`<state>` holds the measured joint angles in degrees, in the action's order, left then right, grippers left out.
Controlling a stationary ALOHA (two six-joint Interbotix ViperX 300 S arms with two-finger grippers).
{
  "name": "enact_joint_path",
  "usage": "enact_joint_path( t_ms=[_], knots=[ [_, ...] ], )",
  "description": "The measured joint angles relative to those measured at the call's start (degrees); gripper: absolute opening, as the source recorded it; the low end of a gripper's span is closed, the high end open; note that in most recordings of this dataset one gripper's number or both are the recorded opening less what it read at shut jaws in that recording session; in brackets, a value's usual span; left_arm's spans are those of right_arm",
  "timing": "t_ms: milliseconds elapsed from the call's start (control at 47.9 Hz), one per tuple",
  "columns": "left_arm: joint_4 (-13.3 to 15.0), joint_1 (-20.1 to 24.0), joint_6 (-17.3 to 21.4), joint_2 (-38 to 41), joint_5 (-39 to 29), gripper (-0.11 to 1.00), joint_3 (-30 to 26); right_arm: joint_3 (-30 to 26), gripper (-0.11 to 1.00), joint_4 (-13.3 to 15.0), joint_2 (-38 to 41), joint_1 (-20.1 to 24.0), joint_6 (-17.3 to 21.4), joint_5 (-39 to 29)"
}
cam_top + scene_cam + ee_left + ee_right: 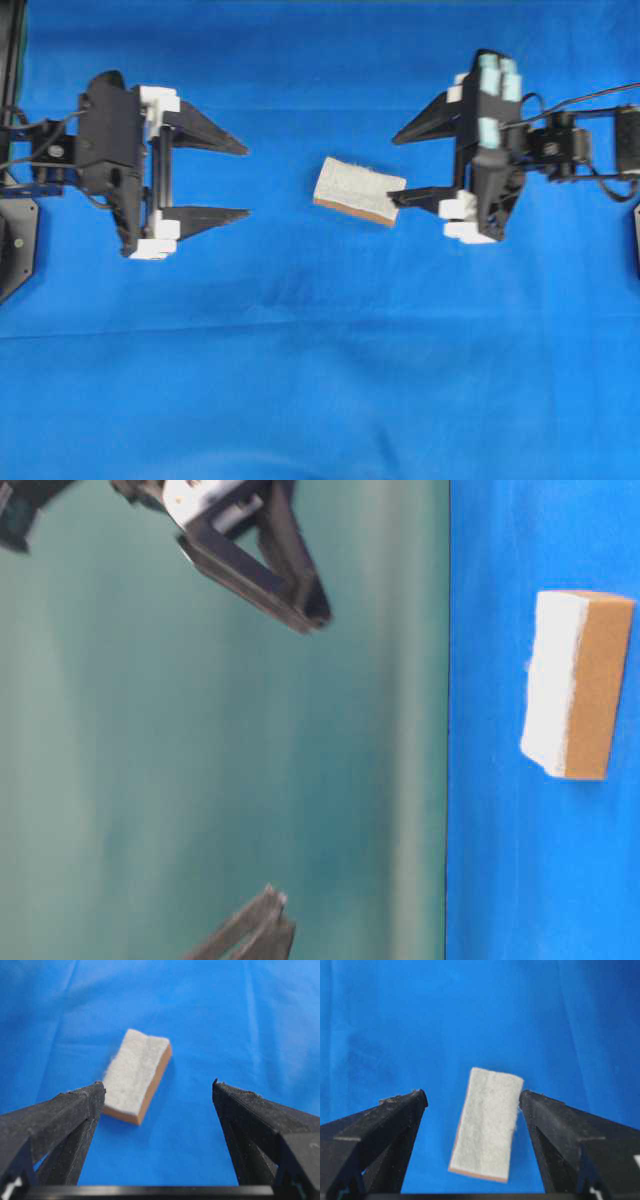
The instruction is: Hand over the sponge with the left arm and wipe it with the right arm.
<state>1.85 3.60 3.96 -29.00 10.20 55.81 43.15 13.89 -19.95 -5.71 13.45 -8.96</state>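
The sponge (358, 190) lies flat on the blue cloth between the two arms, pale fuzzy face up, orange-tan layer showing along its edge (598, 685). My left gripper (247, 182) is open and hovers to the sponge's left, well apart from it. In the left wrist view the sponge (137, 1075) sits ahead of the tips, close to the left finger (75, 1110). My right gripper (394, 169) is open to the sponge's right. In the right wrist view the sponge (487, 1125) shows between and below the spread fingers, its edge beside the right finger (545, 1120). Nothing is held.
Blue cloth (320, 380) covers the whole table. In the table-level view black fingers (290, 585) hang clear of the cloth surface. The left arm's base (15, 230) stands at the left edge, and the right arm's cables (590, 100) at the right.
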Motion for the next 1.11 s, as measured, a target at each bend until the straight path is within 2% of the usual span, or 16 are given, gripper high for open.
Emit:
enact_joint_path(
  t_ms=[230,731,939,1106],
  knots=[
    [-0.1,0.0,-0.4,-10.9,-3.1,0.85,4.6,5.5,0.73,0.0,-12.3,0.0,0.1,-1.5],
    [0.0,0.0,-0.6,-40.0,-18.3,0.84,11.7,18.1,0.72,-0.3,-40.9,0.1,0.5,-8.9],
    [-0.1,0.0,-0.6,-47.8,-24.2,0.84,15.1,23.0,0.72,-1.6,-47.3,0.1,0.6,-9.9],
    [0.0,0.0,-0.5,-49.0,-24.9,0.84,17.4,28.1,0.72,-1.8,-48.5,0.1,1.1,-4.7]
  ],
)
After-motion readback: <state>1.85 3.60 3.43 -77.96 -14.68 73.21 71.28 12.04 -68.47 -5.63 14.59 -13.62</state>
